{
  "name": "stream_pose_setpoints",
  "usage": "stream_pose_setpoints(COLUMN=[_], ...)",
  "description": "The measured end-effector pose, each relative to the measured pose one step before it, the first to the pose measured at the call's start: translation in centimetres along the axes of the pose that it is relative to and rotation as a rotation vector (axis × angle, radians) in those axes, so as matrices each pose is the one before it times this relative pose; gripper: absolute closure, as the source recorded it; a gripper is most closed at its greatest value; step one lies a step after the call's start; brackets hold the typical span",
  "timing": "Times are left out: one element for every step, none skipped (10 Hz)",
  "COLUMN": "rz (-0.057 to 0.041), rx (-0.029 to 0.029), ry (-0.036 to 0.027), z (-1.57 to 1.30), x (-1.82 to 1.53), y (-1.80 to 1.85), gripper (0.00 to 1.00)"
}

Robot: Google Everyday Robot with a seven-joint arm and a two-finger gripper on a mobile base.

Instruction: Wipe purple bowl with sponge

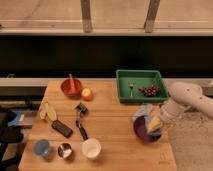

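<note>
The robot's white arm is reaching in from the right, and its hand (159, 121) is sitting low over the purple bowl (145, 131) near the desk's (115, 142) right edge, fingers closed tight on the sponge (156, 123), whose yellowish face is showing against the bowl's inner right side. A pale grey-blue cloth (143, 111) is lying just behind the bowl. Behind that, a green tray (140, 80) is holding a small dark cluster of grapes (149, 90). On the left half of the desk, a red-orange bowl (70, 88), an orange fruit (87, 93), a banana (47, 111) and a white cup (91, 148) are standing well apart from the purple bowl.
</note>
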Motion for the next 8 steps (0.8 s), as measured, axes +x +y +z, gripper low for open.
stream_pose_setpoints(rz=[-0.01367, -0.01221, -0.01400, -0.01526, -0.00263, 0.00460, 0.01369, 0.02914], rx=[-0.00087, -0.00791, -0.00558, -0.00414, -0.00152, -0.00124, -0.00166, 0.00046], ry=[0.00150, 0.00650, 0.00575, 0.00687, 0.00606, 0.00665, 0.00231, 0.00006], z=[0.113, 0.300, 0.231, 0.359, 0.263, 0.300, 0.126, -0.145], x=[-0.350, -0.198, 0.026, 0.498, 0.556, 0.715, 0.443, 0.483], y=[0.776, 0.747, 0.670, 0.441, 0.036, -0.269, -0.640, -1.233], gripper=[1.00, 1.00, 1.00, 1.00, 1.00, 1.00, 1.00, 1.00])
